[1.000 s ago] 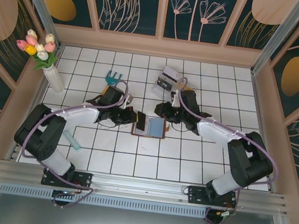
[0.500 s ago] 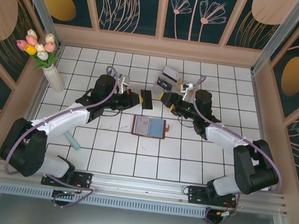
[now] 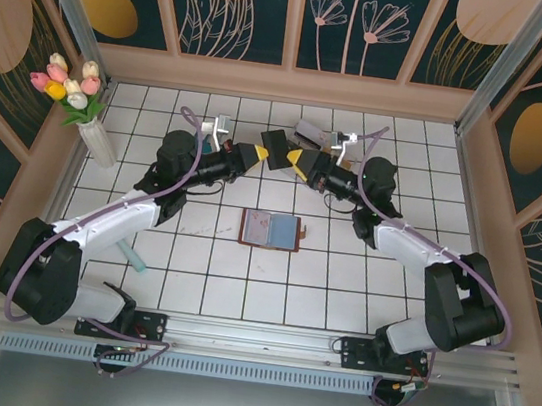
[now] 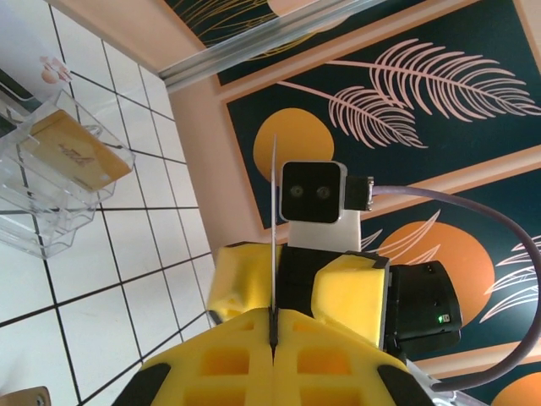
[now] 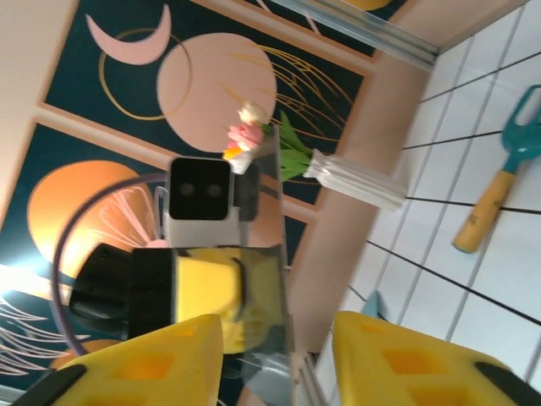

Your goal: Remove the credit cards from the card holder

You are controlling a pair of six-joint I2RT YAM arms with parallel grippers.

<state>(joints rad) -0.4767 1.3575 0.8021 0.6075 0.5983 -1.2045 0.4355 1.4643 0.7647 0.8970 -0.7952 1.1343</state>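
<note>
The card holder (image 3: pixel 272 230) lies open and flat on the tiles, its blue-grey pockets up. Above and behind it, my left gripper (image 3: pixel 260 152) is shut on a dark credit card (image 3: pixel 278 154) held in the air. In the left wrist view the card (image 4: pixel 275 228) stands edge-on, pinched between the shut yellow pads of my left gripper (image 4: pixel 275 326). My right gripper (image 3: pixel 295 161) faces it from the right. Its fingers (image 5: pixel 406 359) stand open, with the glossy card (image 5: pixel 270 279) in the gap between them, untouched. A yellowish card (image 4: pixel 72 152) lies inside the clear plastic box (image 4: pixel 51 182).
The clear plastic box (image 3: pixel 311 131) sits at the back, just behind the grippers. A white vase of tulips (image 3: pixel 94 133) stands at the left wall. The teal-headed garden fork (image 5: pixel 499 186) lies on the tiles. A teal strip (image 3: pixel 133 252) lies near the left arm.
Both arms rose from the card holder toward the back. The left gripper carried the dark card up, and the two grippers now meet tip to tip in the air.
</note>
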